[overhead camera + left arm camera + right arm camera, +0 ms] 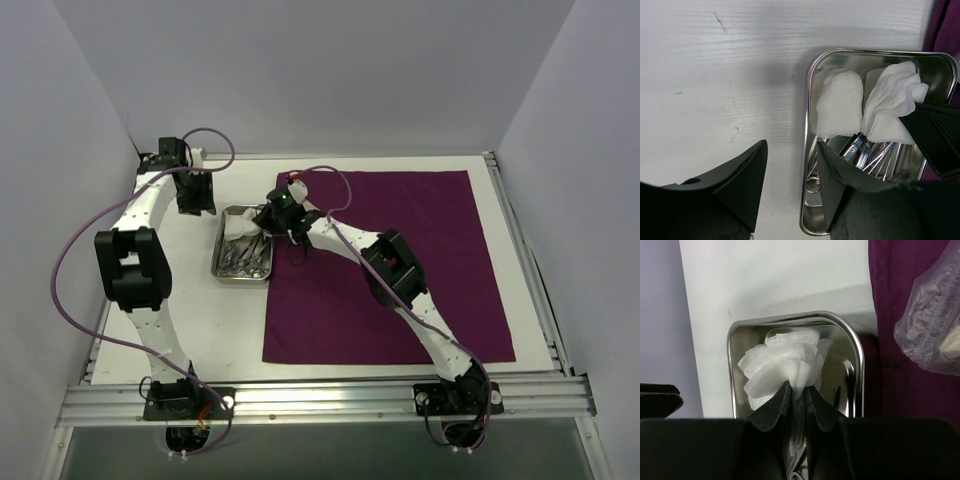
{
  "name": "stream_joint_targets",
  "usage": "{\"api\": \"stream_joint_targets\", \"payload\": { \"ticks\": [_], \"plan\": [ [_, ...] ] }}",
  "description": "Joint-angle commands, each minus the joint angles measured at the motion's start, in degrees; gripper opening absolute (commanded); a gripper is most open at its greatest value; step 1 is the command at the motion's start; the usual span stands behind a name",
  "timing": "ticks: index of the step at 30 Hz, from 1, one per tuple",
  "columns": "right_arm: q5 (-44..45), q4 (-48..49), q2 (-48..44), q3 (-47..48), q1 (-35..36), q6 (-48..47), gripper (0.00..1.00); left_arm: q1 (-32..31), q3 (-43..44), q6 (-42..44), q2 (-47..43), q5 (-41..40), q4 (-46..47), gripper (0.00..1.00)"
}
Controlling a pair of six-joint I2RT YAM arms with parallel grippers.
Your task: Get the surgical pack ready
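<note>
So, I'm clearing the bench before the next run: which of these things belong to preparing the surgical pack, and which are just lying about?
Job in hand:
purple cloth
steel tray
metal instruments in the tray
gauze pads, one pinched by the right gripper

Lying about:
clear plastic bag on the cloth, contents unclear

White table (pixel 200 330): purple cloth (pixel 450 220), steel tray (pixel 240 279).

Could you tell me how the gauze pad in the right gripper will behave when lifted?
Probably floppy: the gauze pad bunches and fans where the right gripper pinches it. Likely light, given its thin, open weave. Loose layers might unfold.
</note>
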Motion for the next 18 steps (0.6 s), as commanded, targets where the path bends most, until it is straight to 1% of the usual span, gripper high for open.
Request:
{"api": "stream_joint_targets", "payload": {
  "ticks": [1, 2, 4, 9, 14, 18],
  "plan": [
    [4.32, -2.83, -0.93, 4.03, 1.21, -2.6, 0.11, -0.11, 0.1, -0.75, 0.2, 0.89, 1.63, 0.54],
    [4.49, -2.83, -1.1, 4.03, 1.21, -2.7, 0.15, -0.11, 0.1, -0.75, 0.38, 0.89, 1.63, 0.54],
    [4.67, -2.83, -1.28, 4.03, 1.3, -2.87, 0.19, -0.11, 0.19, -0.75, 0.38, 1.06, 1.63, 0.54],
    [5.64, -3.35, -2.07, 4.73, 1.74, -4.45, 0.25, -0.11, 0.89, -0.66, 0.2, 1.41, 1.28, 0.54],
    [6.17, -5.2, -2.6, 4.12, 1.65, -2.96, 0.33, -0.2, 1.42, -0.4, 0.03, 1.59, 1.02, 0.54],
    [7.48, -5.03, -3.47, 4.29, 1.74, -4.1, 0.37, -0.2, 1.51, -0.14, -0.23, 1.77, 0.76, 0.54]
  ]
}}
